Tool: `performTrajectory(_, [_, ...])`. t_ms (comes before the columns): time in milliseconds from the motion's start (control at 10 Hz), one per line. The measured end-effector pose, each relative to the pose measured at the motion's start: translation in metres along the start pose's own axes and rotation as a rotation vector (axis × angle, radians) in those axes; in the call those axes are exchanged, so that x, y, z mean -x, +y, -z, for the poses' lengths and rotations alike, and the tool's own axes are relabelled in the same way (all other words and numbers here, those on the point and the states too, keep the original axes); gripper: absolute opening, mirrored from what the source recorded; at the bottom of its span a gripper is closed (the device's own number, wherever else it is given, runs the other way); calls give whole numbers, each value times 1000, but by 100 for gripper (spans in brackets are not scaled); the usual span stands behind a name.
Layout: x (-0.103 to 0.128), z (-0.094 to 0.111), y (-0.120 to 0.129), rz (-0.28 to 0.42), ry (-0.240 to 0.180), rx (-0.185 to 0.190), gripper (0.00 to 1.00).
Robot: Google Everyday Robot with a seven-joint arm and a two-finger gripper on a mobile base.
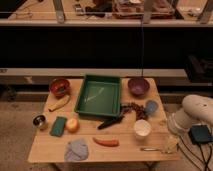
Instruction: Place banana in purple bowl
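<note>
The banana (59, 103) lies on the wooden table (122, 150) at the left, just in front of the red-orange bowl (60, 86). The purple bowl (138, 86) stands at the table's back right, beside the green tray (100, 95), and looks empty. My white arm (196, 113) is off the table's right edge. The gripper (171, 141) hangs low by the table's front right corner, far from both the banana and the purple bowl.
Also on the table are a white cup (142, 128), a blue cup (151, 107), a carrot (106, 142), a round orange fruit (73, 124), a green sponge (58, 126), a grey cloth (76, 149), a small metal can (39, 121), a black utensil (110, 122) and a spoon (152, 149). A dark counter runs behind.
</note>
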Motion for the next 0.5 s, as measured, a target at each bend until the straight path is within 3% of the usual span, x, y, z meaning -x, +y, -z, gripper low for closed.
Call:
performTrajectory(200, [15, 30, 2, 29, 10, -79, 80])
performTrajectory(500, [60, 94, 9, 115, 31, -196, 80])
